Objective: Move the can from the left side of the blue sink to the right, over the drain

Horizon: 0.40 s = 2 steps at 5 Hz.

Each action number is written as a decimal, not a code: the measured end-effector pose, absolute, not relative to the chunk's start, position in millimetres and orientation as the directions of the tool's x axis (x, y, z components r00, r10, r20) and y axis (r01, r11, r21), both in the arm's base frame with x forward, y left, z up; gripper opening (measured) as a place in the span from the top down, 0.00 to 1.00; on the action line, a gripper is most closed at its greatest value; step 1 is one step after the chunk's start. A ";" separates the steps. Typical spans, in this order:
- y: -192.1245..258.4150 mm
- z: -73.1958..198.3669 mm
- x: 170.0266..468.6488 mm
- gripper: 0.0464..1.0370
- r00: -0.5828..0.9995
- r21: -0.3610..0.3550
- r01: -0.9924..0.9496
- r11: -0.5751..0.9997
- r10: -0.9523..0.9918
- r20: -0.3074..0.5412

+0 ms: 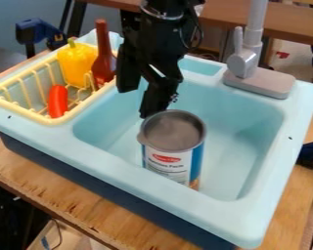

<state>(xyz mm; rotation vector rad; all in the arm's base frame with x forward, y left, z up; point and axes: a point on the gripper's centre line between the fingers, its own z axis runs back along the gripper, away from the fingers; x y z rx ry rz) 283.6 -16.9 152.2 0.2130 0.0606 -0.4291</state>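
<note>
The claw point(138, 102) hangs wide open, empty, by the can point(174, 144) in the sink point(234, 141) — a finger catching its rim could topple it.

Label point(166, 168) found on the can point(174, 148), just below the centre of the frame: a red oval point(167, 158) carrying pale lettering, with lines of dark print beneath on white. Wording too small to be read with certainty.

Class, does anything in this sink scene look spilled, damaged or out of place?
Nothing stands out: the can stands upright in the sink, the yellow pepper sits in the rack, and no spill shows.
</note>
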 end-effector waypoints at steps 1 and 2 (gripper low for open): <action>-7.2 155.1 280.1 0.04 0.930 0.202 0.364 0.909 -0.344 -0.129; 0.7 164.0 277.3 0.04 0.950 0.233 0.306 0.923 -0.278 -0.146</action>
